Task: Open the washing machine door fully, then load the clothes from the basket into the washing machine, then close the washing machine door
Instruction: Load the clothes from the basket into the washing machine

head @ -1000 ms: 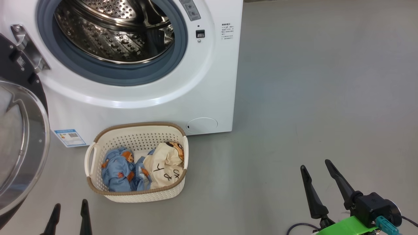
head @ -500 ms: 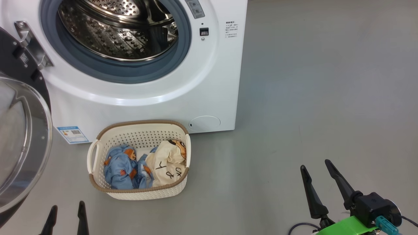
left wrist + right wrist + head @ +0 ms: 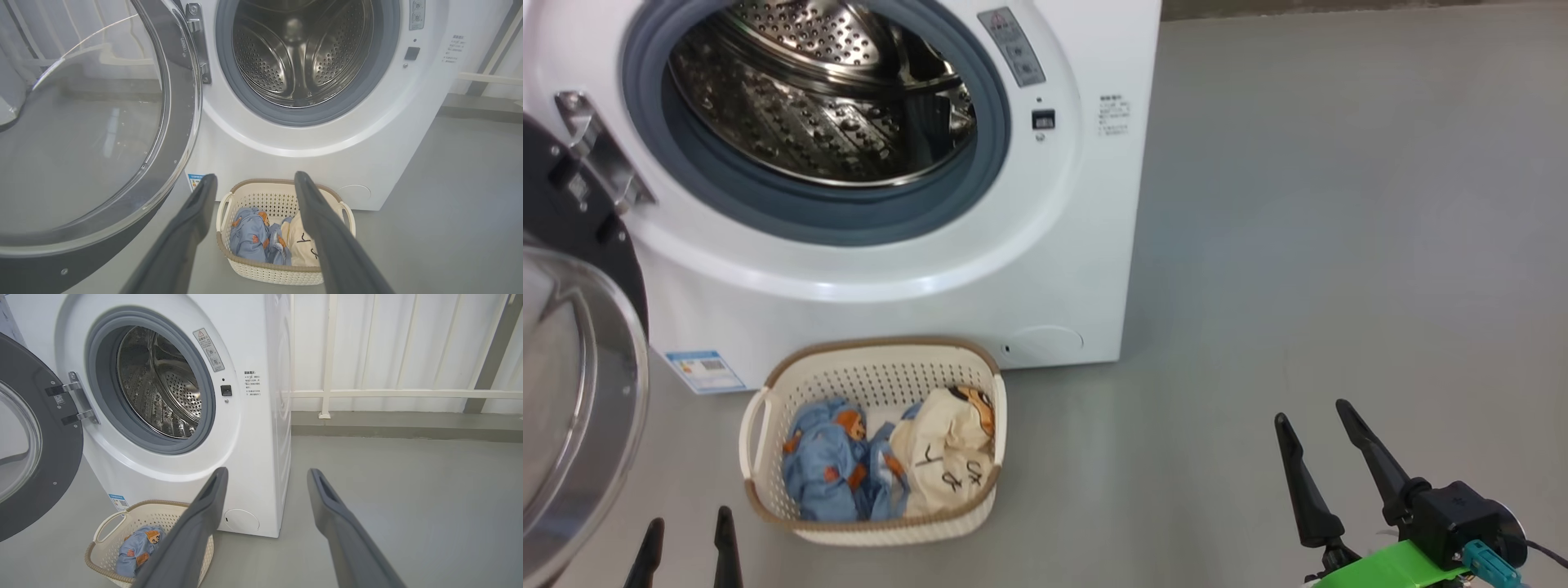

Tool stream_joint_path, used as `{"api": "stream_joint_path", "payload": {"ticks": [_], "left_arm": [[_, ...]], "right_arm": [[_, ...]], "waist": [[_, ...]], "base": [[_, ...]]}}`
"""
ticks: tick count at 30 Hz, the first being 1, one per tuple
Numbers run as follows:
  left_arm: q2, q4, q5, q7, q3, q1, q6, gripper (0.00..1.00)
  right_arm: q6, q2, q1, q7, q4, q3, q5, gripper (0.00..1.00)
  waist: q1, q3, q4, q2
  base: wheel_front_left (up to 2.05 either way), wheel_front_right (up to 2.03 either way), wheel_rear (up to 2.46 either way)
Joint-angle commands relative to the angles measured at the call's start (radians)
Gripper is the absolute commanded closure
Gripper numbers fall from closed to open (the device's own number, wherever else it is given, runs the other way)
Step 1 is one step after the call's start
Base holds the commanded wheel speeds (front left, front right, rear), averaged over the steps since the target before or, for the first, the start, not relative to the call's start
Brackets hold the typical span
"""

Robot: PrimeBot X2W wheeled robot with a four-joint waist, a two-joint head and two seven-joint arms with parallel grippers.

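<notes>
Grey floor [image 3: 1339,245] bears the basket [image 3: 874,344], its wall hiding some clothes [image 3: 827,467]; left gripper [image 3: 689,516] and right gripper [image 3: 1311,410] fingers spread, empty.

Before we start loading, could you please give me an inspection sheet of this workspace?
Surface: grey floor, smooth.
Job's things: washing machine drum holds no laundry; washing machine door swung open at the left; clothes lie in the basket in front.
Clutter: nothing seen.
Grippers: left gripper and right gripper open, holding nothing.
Cables: dark cable by the right wrist.
Surroundings: white panelled wall with a rail.
</notes>
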State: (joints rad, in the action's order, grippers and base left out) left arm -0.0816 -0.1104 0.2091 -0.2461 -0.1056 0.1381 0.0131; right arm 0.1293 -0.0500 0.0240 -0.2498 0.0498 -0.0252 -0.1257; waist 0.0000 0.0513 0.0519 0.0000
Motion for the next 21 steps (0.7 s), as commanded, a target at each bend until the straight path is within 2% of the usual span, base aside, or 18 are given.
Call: {"api": "stream_joint_path", "payload": {"ticks": [1, 5, 10, 21], "left_arm": [[-0.023, 0.016, 0.008, -0.01, -0.034, -0.049, -0.007, 0.0], [-0.02, 0.023, 0.01, -0.012, -0.04, -0.054, -0.014, 0.0], [-0.019, 0.025, 0.008, -0.014, -0.04, -0.055, -0.015, 0.0], [-0.013, 0.016, 0.012, -0.015, -0.039, -0.065, -0.011, 0.0]], "right_arm": [[0.001, 0.0, -0.018, -0.012, -0.023, -0.03, -0.001, 0.0], [0.001, 0.0, -0.016, -0.012, -0.022, -0.029, -0.002, 0.0], [0.001, 0.0, -0.015, -0.012, -0.025, -0.028, -0.001, 0.0], [0.001, 0.0, -0.019, -0.012, -0.022, -0.024, 0.0, 0.0]], "waist": [[0.0, 0.0, 0.001, 0.0], [0.0, 0.001, 0.005, 0.0], [0.0, 0.007, 0.007, 0.0], [0.0, 0.023, 0.009, 0.0]], "base": [[1.83, -2.33, 0.5], [1.76, -2.18, 0.42], [1.37, -1.39, 0.02], [0.36, -0.36, 0.0]]}}
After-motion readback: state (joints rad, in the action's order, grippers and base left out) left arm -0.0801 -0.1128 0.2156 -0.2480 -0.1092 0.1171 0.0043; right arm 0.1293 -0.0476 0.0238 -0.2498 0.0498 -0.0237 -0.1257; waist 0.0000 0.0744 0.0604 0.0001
